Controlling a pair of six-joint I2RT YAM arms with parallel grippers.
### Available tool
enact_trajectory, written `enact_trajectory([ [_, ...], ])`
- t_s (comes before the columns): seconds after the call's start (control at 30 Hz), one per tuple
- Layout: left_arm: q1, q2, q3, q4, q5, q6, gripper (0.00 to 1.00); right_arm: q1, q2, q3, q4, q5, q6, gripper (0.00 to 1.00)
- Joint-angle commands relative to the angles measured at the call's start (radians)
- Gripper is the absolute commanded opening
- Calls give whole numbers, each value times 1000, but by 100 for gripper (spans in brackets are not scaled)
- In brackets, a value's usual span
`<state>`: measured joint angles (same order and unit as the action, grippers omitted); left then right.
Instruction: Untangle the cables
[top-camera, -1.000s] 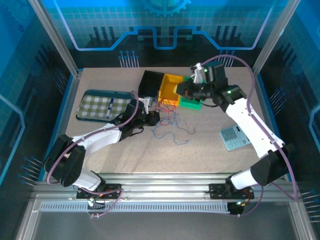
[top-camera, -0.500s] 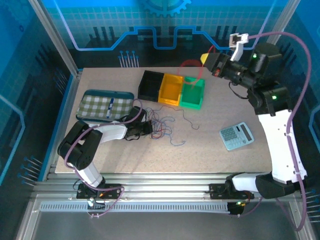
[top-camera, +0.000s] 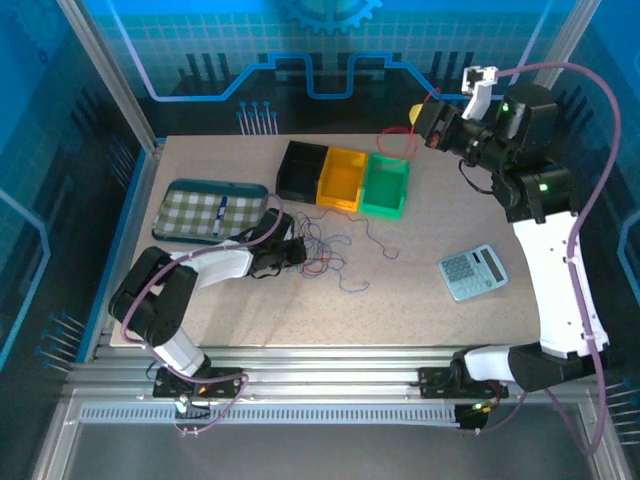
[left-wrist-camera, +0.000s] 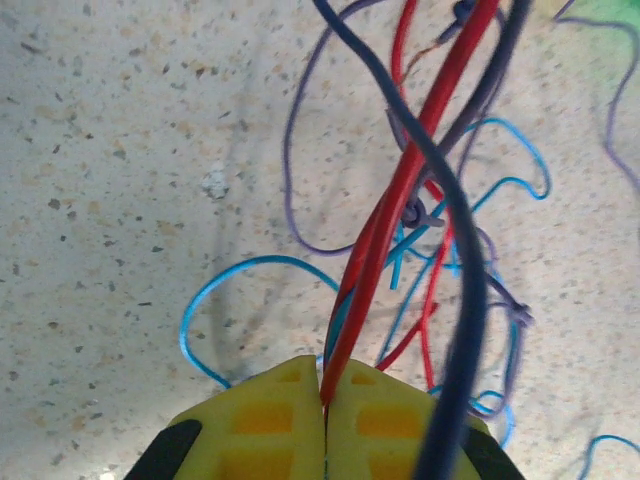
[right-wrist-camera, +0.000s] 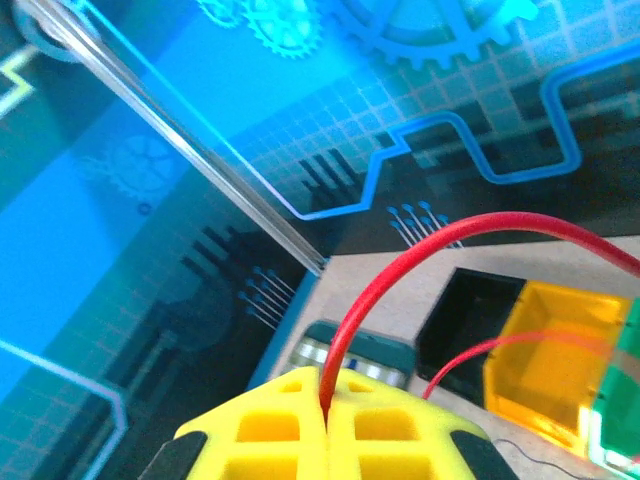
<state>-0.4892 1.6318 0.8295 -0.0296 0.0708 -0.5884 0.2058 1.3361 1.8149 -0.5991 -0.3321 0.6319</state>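
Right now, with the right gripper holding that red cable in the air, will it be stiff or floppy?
Probably springy rather than limp: the red cable arcs out of the right gripper and holds a loop. Likely very light, being so thin.

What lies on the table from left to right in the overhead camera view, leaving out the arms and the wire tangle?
Green-and-white checkered flat case → black open plastic bin → yellow open plastic bin → green open plastic bin → pale blue-grey calculator.
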Motion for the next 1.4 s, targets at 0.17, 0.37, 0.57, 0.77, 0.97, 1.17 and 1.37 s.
enact_trajectory([
  [0.17,-25,-88,12,4,-61,-177,0,-13,90,-49,-23,127,-103,0],
  [0.37,-39,-102,28,-37,-97,-184,0,-14,168,-67,-6,171,-139,0],
  [0.57,-46,-105,80,-94,-120,-135,0,-16,271,-52,-4,225,-185,0],
  [0.77,-61,-113,66,-74,-129,-132,0,-20,358,-32,9,235,-201,0],
  [0.97,-73,-110,87,-82,-177,-142,0,-37,454,-1,18,178,-202,0],
  [1.17,-103,-121,78,-92,-222,-178,0,-52,531,69,-1,152,-193,0],
  [1.37,-106,-130,90,-108,-236,-152,0,-52,593,65,65,179,-153,0],
])
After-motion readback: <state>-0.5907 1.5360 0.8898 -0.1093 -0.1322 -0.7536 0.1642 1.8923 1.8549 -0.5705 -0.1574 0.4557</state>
